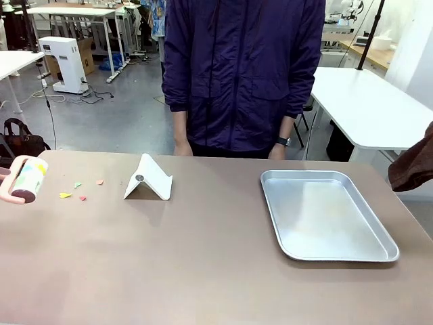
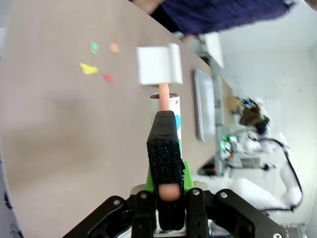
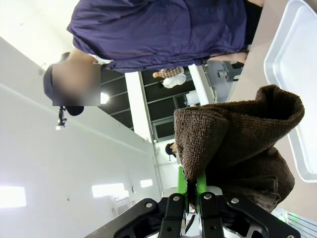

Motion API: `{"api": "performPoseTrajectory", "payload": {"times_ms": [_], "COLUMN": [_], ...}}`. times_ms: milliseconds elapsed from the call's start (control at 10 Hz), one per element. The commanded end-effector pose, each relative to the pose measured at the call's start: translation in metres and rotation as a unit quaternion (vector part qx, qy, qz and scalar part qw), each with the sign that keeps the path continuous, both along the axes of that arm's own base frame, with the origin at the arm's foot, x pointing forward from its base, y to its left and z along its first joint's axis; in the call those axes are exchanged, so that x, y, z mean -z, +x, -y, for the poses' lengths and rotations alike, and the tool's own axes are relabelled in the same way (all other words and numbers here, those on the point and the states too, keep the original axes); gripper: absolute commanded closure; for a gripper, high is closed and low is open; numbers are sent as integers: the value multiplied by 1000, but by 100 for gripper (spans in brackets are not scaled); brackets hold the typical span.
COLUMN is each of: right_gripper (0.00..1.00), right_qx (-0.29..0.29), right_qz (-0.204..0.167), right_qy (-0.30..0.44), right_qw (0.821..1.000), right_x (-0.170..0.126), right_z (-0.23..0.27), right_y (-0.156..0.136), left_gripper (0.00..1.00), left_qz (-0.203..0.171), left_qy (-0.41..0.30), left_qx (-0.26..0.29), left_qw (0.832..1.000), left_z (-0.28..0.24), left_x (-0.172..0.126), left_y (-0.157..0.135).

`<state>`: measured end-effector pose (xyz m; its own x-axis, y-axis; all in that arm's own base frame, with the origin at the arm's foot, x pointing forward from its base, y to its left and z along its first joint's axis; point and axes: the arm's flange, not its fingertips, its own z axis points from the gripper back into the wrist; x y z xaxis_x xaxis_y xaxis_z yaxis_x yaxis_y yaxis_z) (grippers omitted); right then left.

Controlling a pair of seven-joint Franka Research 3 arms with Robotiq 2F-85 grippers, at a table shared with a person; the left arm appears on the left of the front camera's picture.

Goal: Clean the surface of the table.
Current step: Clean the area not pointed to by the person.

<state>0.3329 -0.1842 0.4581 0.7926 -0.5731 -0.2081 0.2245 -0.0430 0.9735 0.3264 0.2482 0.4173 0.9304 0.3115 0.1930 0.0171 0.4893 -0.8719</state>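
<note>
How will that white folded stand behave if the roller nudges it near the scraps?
The white stand looks like thin bent sheet, so probably light and apt to slide on the smooth table. Its tent shape rests on two narrow edges, so a high push might tip it. The crisp fold suggests it's stiff, not floppy.

We see a grey floor point(image 1: 128, 115) behind, with a white boxy unit point(image 1: 64, 64) standing on it and cables point(image 1: 88, 97) trailing beside. A white-topped table point(image 1: 369, 112) stands at the right, a second table point(image 1: 71, 11) far back on the left. Low at the left edge sits what we take for a dark bag point(image 1: 24, 143), though it is partly cut off.
</note>
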Motion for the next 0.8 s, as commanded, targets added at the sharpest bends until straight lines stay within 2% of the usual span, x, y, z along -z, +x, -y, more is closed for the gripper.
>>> {"api": "performPoseTrajectory", "payload": {"times_ms": [0, 300, 500, 700], "right_gripper": [100, 100, 100, 100], "right_qx": [11, 11, 11, 11], "right_qz": [7, 7, 7, 7], "right_qy": [5, 5, 5, 5], "right_qw": [1000, 1000, 1000, 1000], "right_x": [-3, -3, -3, -3], "right_z": [-2, -2, -2, -2], "right_y": [0, 0, 0, 0], "left_gripper": [78, 78, 78, 78], "left_qz": [-20, -30, -52, -57], "left_qy": [47, 94, 106, 127], "left_qx": [-97, -139, -137, -145], "left_qw": [994, 985, 984, 980], "left_z": [14, 15, 16, 20], "left_x": [5, 22, 32, 42], "left_y": [10, 28, 38, 46]}}
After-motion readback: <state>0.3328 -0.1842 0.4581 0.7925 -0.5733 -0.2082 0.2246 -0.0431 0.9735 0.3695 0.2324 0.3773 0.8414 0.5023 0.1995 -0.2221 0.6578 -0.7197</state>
